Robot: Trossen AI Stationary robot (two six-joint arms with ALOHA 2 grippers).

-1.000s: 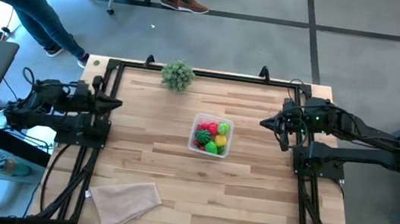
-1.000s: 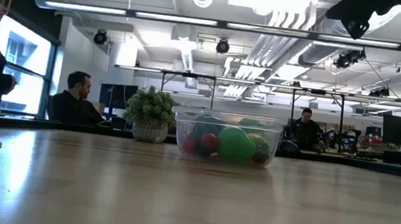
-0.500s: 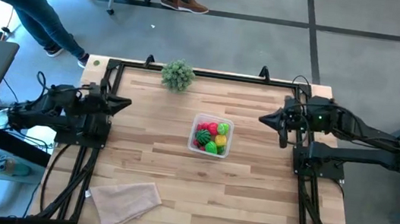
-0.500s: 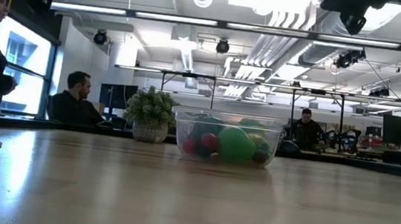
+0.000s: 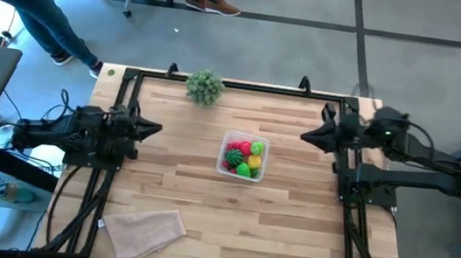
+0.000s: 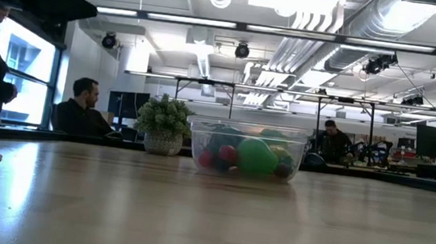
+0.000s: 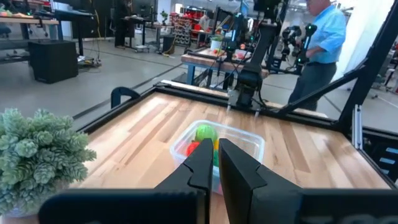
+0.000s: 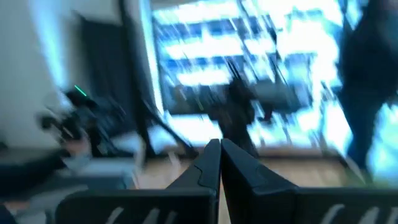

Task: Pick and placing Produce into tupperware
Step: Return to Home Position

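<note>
The clear tupperware (image 5: 243,156) stands on its base near the table's middle and holds the produce (image 5: 241,158), red, green and yellow pieces. The low view shows a green ball (image 6: 256,156) behind the tupperware's wall (image 6: 200,140). My left gripper (image 5: 158,128) hovers shut over the table's left part, pointing at the tupperware (image 7: 242,142). My right gripper (image 5: 302,139) hovers shut to the right of the container, its tips (image 8: 219,144) closed together. Neither gripper touches anything.
A bushy grey-green plant (image 5: 205,85) stands at the far edge, left of centre. A beige folded cloth (image 5: 146,229) lies at the near-left corner. Black frame rails run along the table's left, right and far sides. People sit and stand in the room beyond.
My left gripper has moved toward the table's right, closer to the tupperware, staying shut. My right arm has risen out of the low view, with its gripper tip rising too. The tupperware and produce have not moved.
</note>
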